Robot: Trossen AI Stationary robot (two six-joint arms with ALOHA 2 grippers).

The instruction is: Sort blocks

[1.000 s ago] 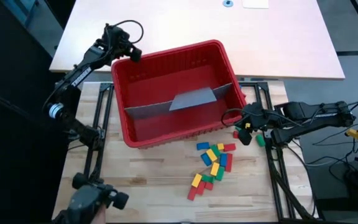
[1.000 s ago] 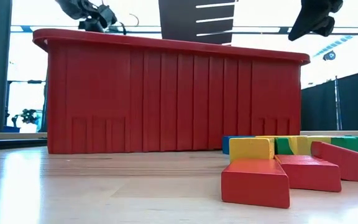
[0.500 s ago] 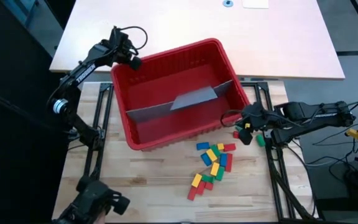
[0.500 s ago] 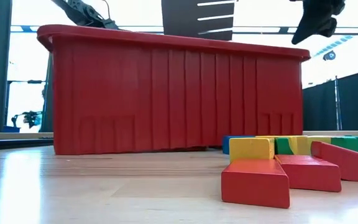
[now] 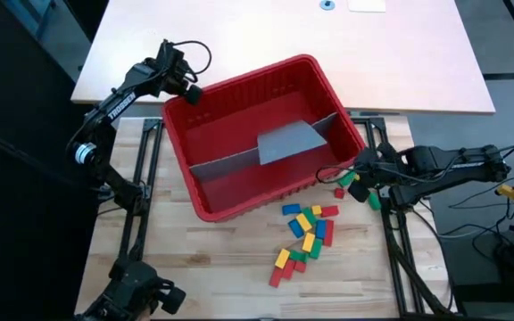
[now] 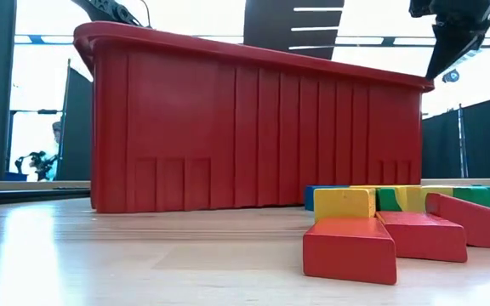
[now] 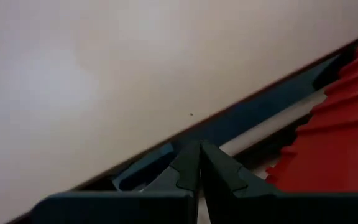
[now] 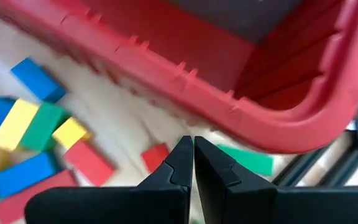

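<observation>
The big red bin (image 5: 261,134) stands askew on the wooden table (image 5: 212,267), with flat grey panels (image 5: 288,141) lying inside it. The left gripper (image 5: 188,87), its fingers pressed together and holding nothing, sits at the bin's far left corner, while the right gripper (image 5: 344,178), likewise closed and empty, hovers just off the bin's near right corner. The blocks (image 5: 305,232), red, green, blue and yellow, lie in a loose cluster on the table just in front of that near right corner, beside and below the right gripper, with a red block (image 8: 155,156) and a green block (image 8: 244,160) nearest its fingertips.

Low view: red bin (image 6: 253,127) hides its inside; rightmost blocks (image 6: 475,208) cut off by frame edge.
</observation>
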